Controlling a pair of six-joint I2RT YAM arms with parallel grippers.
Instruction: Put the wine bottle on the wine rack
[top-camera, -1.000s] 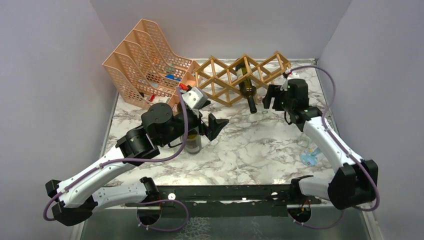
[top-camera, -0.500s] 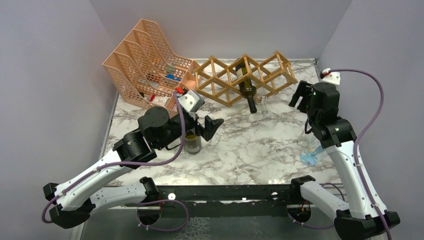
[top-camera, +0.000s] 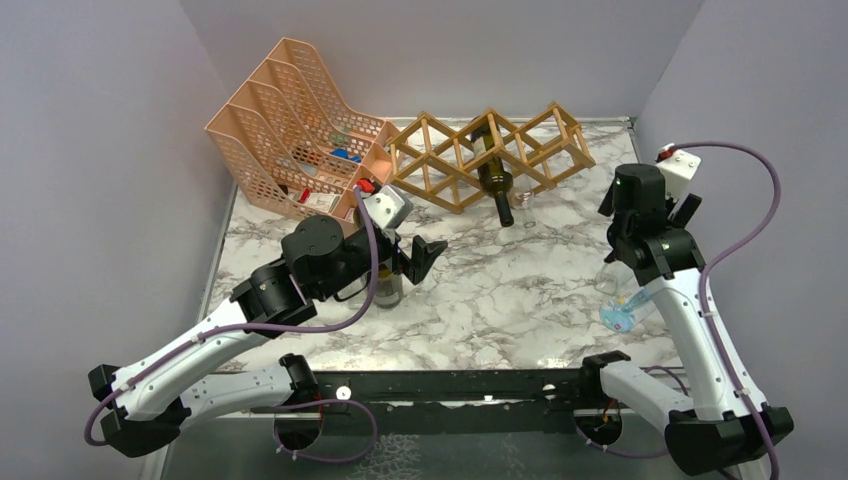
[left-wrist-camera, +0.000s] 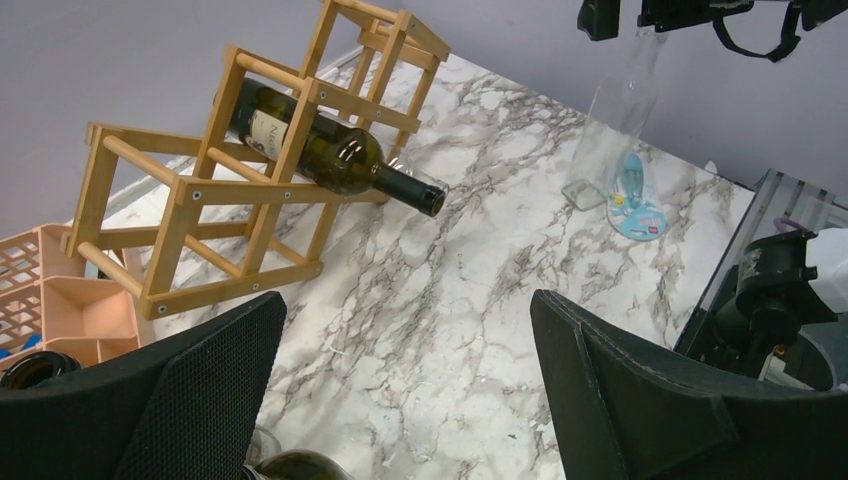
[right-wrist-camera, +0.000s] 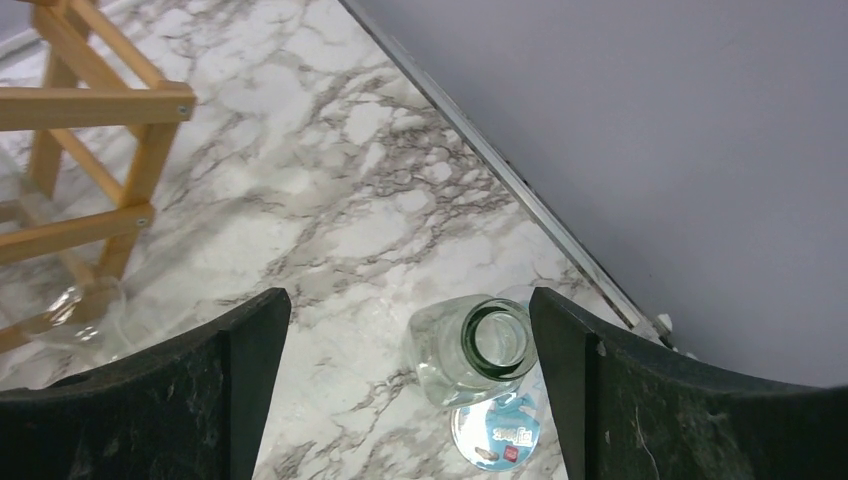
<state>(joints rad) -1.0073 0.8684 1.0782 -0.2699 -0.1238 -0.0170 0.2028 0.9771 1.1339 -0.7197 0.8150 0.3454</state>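
Left wrist, dark-green wine bottle (left-wrist-camera: 320, 150) in wooden wine rack (left-wrist-camera: 260, 191), left pincer (left-wrist-camera: 408, 305), right pincer (right-wrist-camera: 410, 300) gaping empty

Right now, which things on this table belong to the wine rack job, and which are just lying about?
Job: wine rack, green wine bottle lying in it; perhaps the clear bottle under the right gripper and dark bottle by the left gripper.
Lying about: peach file organizer, clear glass beside the rack.
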